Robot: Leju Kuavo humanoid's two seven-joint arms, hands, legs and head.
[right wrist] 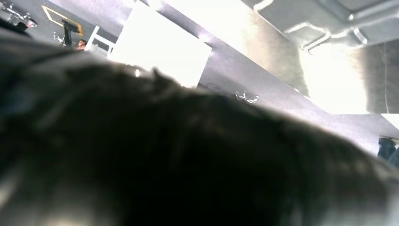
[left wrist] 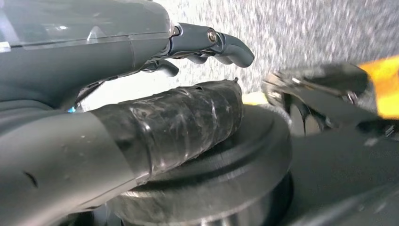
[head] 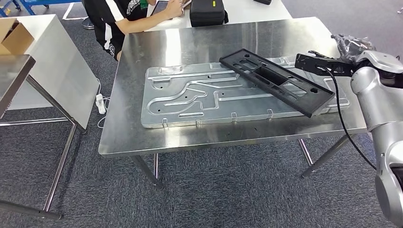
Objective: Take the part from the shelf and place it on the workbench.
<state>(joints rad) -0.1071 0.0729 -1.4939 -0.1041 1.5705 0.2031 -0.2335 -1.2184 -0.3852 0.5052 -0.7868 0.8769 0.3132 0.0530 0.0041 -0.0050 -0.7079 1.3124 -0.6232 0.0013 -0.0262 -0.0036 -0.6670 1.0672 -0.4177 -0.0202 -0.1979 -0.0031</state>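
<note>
A long black plastic part [head: 278,81] with cut-outs lies slantwise over the silver grooved metal plate [head: 190,97] on the steel workbench [head: 199,137]. My right hand [head: 352,46], wrapped in black tape, holds the part at its far right edge. In the right wrist view a dark blur sits close to the camera, with the plate [right wrist: 324,28] beyond it. My left hand [left wrist: 141,94] hangs by my body over grey carpet, with its dark fingers [left wrist: 221,42] apart from the taped thumb and nothing in it.
A person sits at the workbench's far side, beside a black case [head: 207,12]. A white table [head: 57,66] and a steel shelf corner [head: 14,71] with a cardboard box [head: 14,35] stand at the left. A power strip [head: 100,103] lies on the carpet.
</note>
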